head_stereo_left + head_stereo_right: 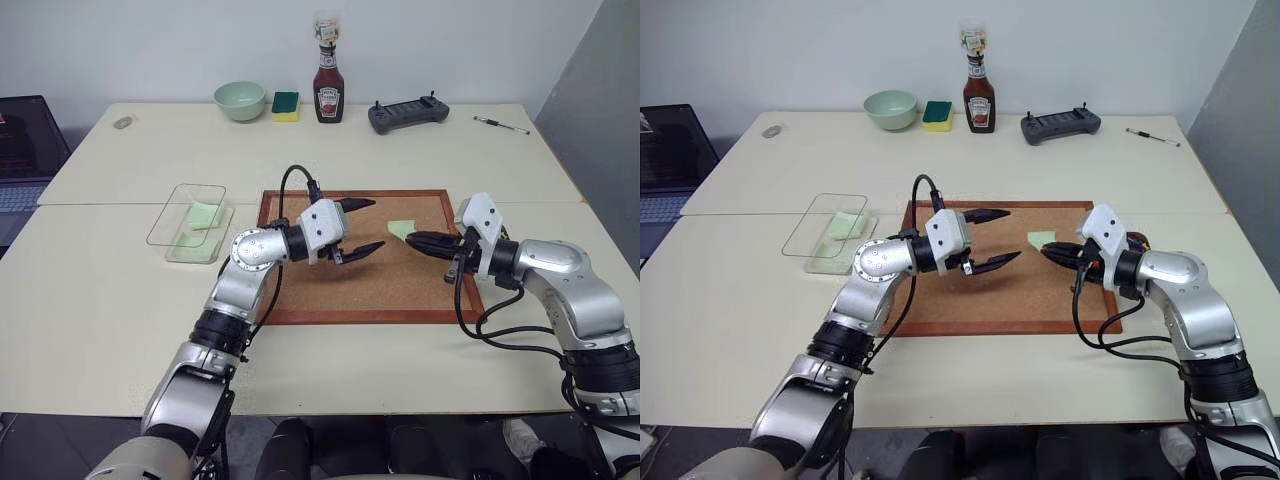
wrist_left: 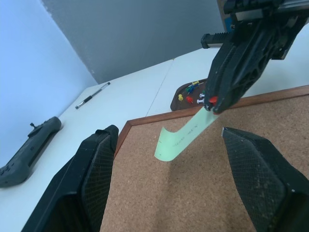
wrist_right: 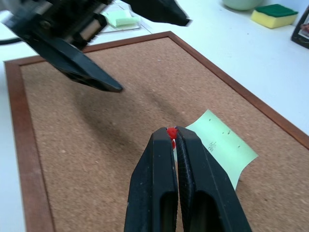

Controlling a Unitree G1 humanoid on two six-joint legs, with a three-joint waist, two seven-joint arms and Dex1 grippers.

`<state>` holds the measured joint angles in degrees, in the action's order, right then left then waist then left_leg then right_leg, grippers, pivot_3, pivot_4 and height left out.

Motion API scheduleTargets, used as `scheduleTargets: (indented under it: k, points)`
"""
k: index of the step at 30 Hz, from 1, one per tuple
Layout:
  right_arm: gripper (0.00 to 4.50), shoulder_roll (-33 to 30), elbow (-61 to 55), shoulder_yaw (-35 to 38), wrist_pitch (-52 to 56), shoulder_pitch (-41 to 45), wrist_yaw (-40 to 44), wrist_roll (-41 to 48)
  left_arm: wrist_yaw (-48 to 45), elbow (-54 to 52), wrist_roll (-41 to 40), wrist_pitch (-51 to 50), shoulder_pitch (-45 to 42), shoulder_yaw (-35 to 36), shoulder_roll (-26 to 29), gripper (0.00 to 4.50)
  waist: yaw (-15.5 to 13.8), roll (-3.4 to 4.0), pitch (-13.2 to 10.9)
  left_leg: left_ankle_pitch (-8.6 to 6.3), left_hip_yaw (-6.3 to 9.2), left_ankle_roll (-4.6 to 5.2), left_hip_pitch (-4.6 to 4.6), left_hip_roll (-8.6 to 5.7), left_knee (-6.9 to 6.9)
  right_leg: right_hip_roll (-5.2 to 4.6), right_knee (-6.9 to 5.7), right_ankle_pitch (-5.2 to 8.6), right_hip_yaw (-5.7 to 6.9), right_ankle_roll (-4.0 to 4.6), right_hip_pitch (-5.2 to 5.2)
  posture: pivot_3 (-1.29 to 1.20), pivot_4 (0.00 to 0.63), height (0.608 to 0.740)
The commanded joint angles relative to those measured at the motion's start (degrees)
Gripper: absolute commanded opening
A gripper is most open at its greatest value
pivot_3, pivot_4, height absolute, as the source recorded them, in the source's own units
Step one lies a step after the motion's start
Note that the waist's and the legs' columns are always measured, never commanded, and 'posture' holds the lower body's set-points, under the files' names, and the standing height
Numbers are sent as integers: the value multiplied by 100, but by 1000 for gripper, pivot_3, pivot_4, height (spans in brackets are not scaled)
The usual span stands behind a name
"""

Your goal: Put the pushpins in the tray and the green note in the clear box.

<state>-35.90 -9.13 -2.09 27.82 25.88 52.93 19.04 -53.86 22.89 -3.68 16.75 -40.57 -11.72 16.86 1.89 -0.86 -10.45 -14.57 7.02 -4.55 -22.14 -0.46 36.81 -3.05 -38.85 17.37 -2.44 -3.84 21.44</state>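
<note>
Here, a red pushpin (image 3: 171, 132) is pinched between the pressed-together jaws of the right gripper (image 1: 413, 239), above the corkboard (image 1: 400, 285). The green note (image 1: 400, 229) curls up beside that pin and may be dragged along or torn if it is caught on the point. The left gripper (image 1: 362, 226) hovers with jaws spread, near the note; a clash between the two is possible. Beyond the board's right edge, the tray (image 2: 188, 92) holds several pins. Further left on the surface, the clear box (image 1: 190, 222) holds other green slips.
</note>
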Motion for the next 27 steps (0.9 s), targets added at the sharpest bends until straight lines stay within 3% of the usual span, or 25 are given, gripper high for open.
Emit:
scheduleTargets:
  k: [1,9,25,27]
  points:
    - [0,-104,-429,100,242,131,51,233,-281,349,122,533,-283,-160,31,3623,-2,0,0,0,0,0,-1,0,0,0,0,0,1,0,1,0,150,740]
    - [0,-140,-647,97,470,142,23,360,-475,1261,527,1535,-715,-425,104,3623,-5,-4,-3,0,1,0,-4,-1,0,0,0,0,2,0,1,0,150,740]
    - [0,-138,-777,13,621,120,30,415,0,2597,1086,2402,-1345,-560,-366,3623,-3,-7,-4,0,7,0,-49,-3,10,0,-7,0,8,0,40,0,150,740]
    - [0,-124,-785,7,631,120,18,422,80,2732,1178,2544,-1388,-583,-369,3293,2,-7,-4,0,7,0,-51,-4,10,0,-7,0,7,0,42,0,150,740]
